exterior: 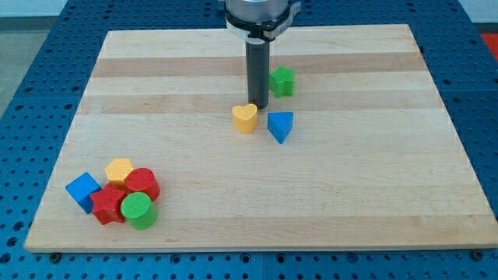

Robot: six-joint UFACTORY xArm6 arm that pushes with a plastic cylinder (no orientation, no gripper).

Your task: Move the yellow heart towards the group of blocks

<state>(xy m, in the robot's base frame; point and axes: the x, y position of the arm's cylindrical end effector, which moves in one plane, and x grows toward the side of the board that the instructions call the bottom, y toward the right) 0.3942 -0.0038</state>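
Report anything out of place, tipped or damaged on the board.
Nothing stands out. The yellow heart sits flat by my tip, apart from the cluster at the view's bottom left; the board looks undamaged.

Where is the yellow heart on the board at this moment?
The yellow heart lies near the board's middle, slightly toward the view's top, with the blue triangle just to its right. My tip stands right behind it, at its upper right edge.
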